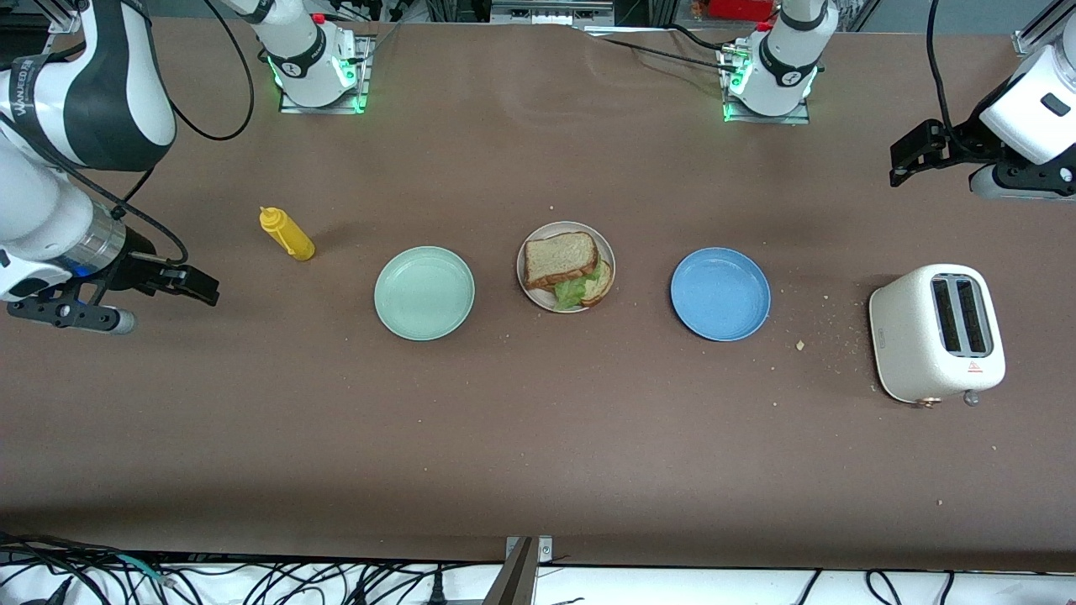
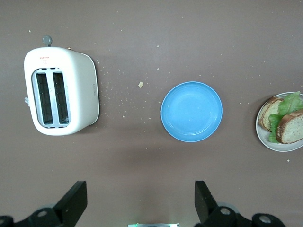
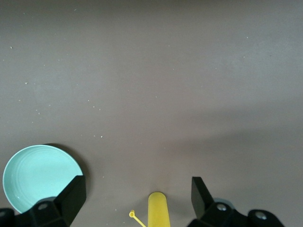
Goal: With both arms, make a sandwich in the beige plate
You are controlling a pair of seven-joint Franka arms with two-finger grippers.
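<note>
Sandwich (image 1: 567, 270) sits assembled on the beige plate (image 1: 537, 289) at mid-bench, top bread slice skewed so lettuce (image 1: 572, 291) and the lower slice peek out. Mint-green plate (image 1: 424, 292) lies beside it toward the right end effector (image 1: 197, 287), blue plate (image 1: 719, 293) toward the left end effector (image 1: 912, 160). Both end effectors hang spread and empty, well apart from the plate: the right near the mustard bottle (image 1: 287, 234), the left above the bench near the toaster (image 1: 936, 333).
</note>
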